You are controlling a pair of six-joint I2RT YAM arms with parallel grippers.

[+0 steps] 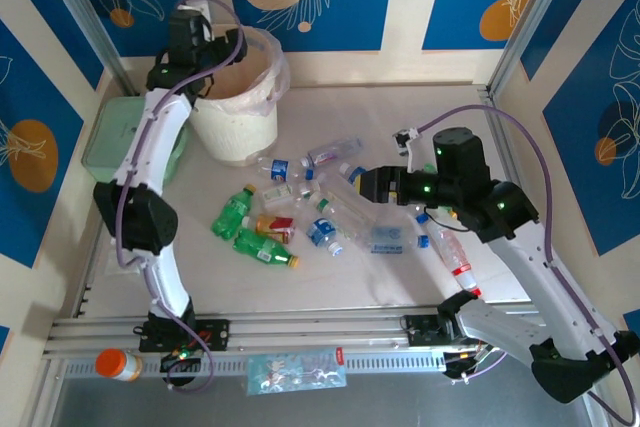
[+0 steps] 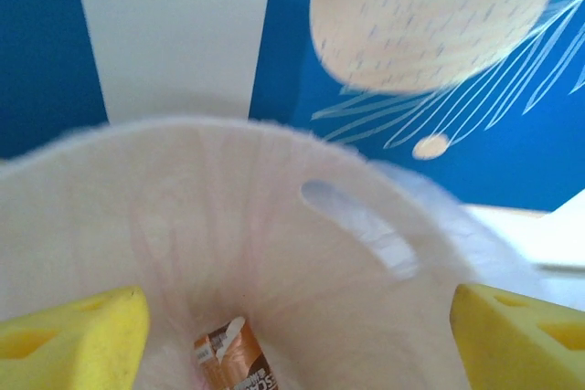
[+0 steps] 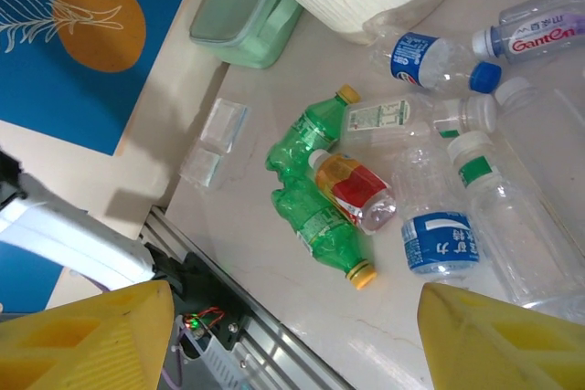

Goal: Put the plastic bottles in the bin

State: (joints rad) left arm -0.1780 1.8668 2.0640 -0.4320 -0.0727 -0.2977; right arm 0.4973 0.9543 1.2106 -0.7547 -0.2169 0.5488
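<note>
You have: pale table (image 1: pixel 330 292); round cream plastic bin (image 1: pixel 235 132) at its far-left, one brown-labelled item (image 2: pixel 233 358) inside; left end effector (image 2: pixel 302 326) apart, empty, above bin; right end effector (image 3: pixel 292 335) apart, empty, over about a dozen clear and green plastic bottles (image 1: pixel 233 213) awaiting pickup.

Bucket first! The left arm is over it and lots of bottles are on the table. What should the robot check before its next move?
1. Left gripper open and empty: ok.
2. Left gripper above the mouth of the bucket: ok.
3. Bucket standing upright: ok.
4. Right gripper open and empty above the bottles: ok.
5. All bottles in the bucket: not ok, many lie on the table.
6. What the brown-labelled thing inside the bucket is: cannot tell.
</note>
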